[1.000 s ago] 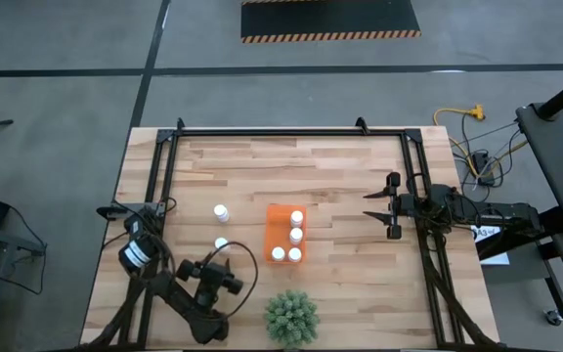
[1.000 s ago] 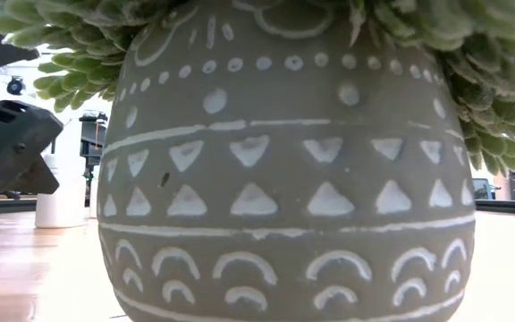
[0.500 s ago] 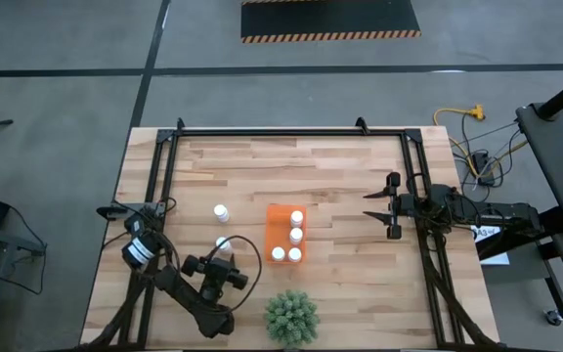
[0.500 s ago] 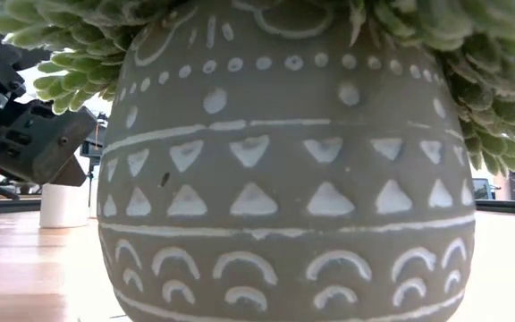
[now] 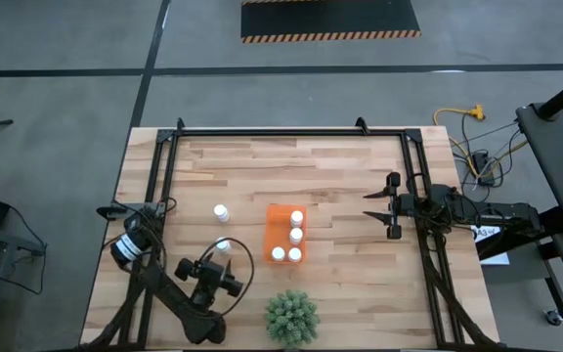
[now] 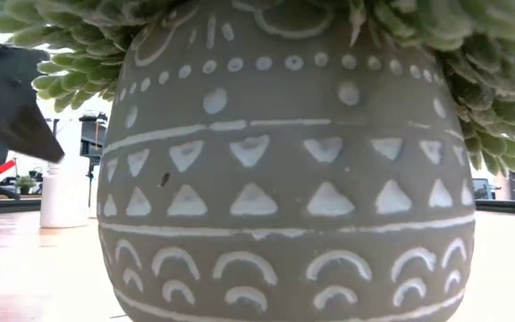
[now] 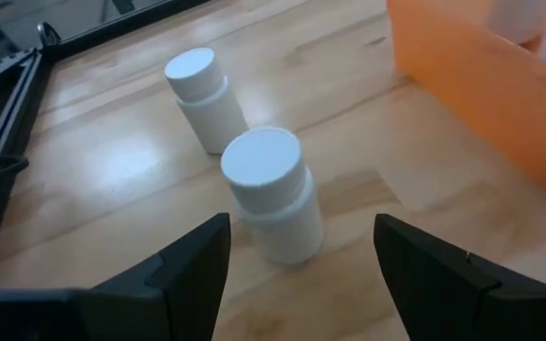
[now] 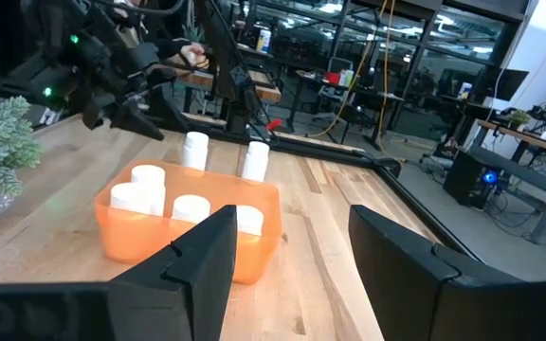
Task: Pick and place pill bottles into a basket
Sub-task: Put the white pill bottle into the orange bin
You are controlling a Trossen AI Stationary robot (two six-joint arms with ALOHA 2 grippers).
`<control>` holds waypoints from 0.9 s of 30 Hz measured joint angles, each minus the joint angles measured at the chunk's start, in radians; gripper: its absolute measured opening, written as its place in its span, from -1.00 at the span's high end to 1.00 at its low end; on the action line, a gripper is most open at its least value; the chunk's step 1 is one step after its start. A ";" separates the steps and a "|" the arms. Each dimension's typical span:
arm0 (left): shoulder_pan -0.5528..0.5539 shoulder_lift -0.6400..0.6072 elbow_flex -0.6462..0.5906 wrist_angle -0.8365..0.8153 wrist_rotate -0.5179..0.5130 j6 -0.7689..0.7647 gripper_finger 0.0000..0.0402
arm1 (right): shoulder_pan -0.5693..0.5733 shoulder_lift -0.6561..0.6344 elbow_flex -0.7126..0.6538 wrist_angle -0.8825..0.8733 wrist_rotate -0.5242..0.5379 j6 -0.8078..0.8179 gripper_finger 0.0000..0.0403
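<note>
Pill bottle [image 7: 275, 194] upright on bench [image 5: 350, 176], left of orange basket [image 5: 277, 217], between my released left jaws [image 7: 297, 260], lined up for grasp. Right jaws [image 5: 383, 206] parked apart, empty.

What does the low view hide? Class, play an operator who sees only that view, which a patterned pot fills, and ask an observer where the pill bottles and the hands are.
Observer: Behind that pot, the orange basket already holds four pill bottles.
Operator: Are any left outside it?
Observer: Two, a nearer bottle and a farther bottle, both upright and to the left of the basket.
Operator: Which hand is at them?
Observer: The left hand is open and aimed at the nearer bottle, just short of it. The right hand waits open and empty to the right of the basket.
</note>
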 joint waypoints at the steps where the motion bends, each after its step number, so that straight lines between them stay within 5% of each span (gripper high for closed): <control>1: -0.010 -0.015 -0.004 0.000 0.003 0.006 -0.21 | 0.000 0.000 0.000 0.000 0.000 0.000 0.04; 10: -0.045 -0.252 0.068 0.000 0.034 0.521 -0.21 | 0.000 0.000 0.000 0.000 0.000 0.000 0.04; 20: 0.101 -0.527 0.086 0.111 0.224 1.140 -0.21 | 0.000 0.000 0.000 0.000 0.000 0.000 0.04; 27: 0.261 -0.590 0.054 0.307 0.451 1.593 -0.21 | 0.000 0.000 0.000 0.000 0.000 0.000 0.04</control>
